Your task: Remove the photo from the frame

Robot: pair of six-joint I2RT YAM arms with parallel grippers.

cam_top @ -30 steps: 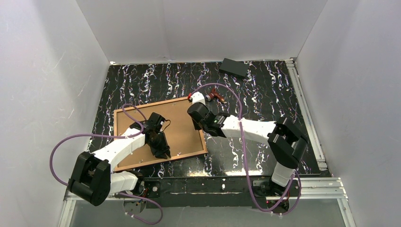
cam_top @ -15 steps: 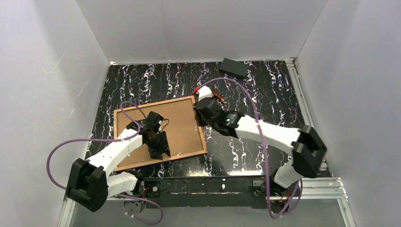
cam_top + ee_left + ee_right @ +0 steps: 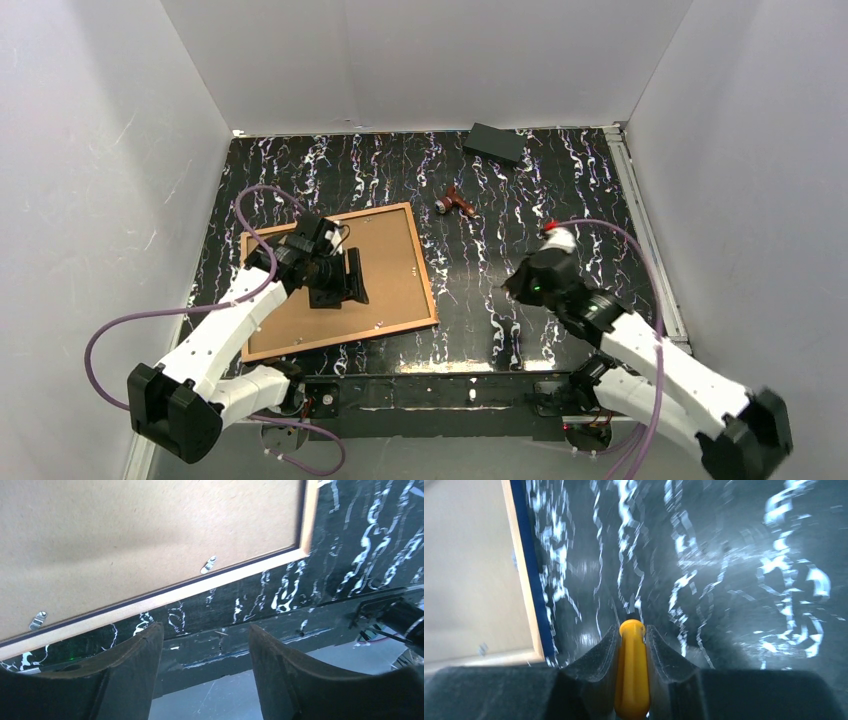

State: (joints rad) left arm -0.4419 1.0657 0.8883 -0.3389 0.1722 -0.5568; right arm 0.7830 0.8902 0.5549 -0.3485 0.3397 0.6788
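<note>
The frame (image 3: 427, 280) lies face down on the black marbled table, left of centre, its pale wood rear rim and navy edge (image 3: 536, 585) showing. Inside it the photo (image 3: 385, 260) shows only its plain brown board back (image 3: 125, 535), held by small metal tabs (image 3: 209, 564). My left gripper (image 3: 338, 282) hovers over the middle of the board, open and empty (image 3: 202, 630), looking past the frame's near rim (image 3: 200, 587). My right gripper (image 3: 518, 285) is off to the right of the frame, above bare table, shut on a yellow tool handle (image 3: 632, 670).
A small black block (image 3: 495, 143) lies at the back of the table. A small red-brown tool (image 3: 458, 203) rests to the right of the frame's far right corner. White walls close in on three sides. The table's near edge (image 3: 280, 630) runs just beyond the frame.
My right arm has swung away from the frame's far right corner to the right side of the table, still gripping the yellow handle. My left gripper has opened and shifted slightly back over the board.
</note>
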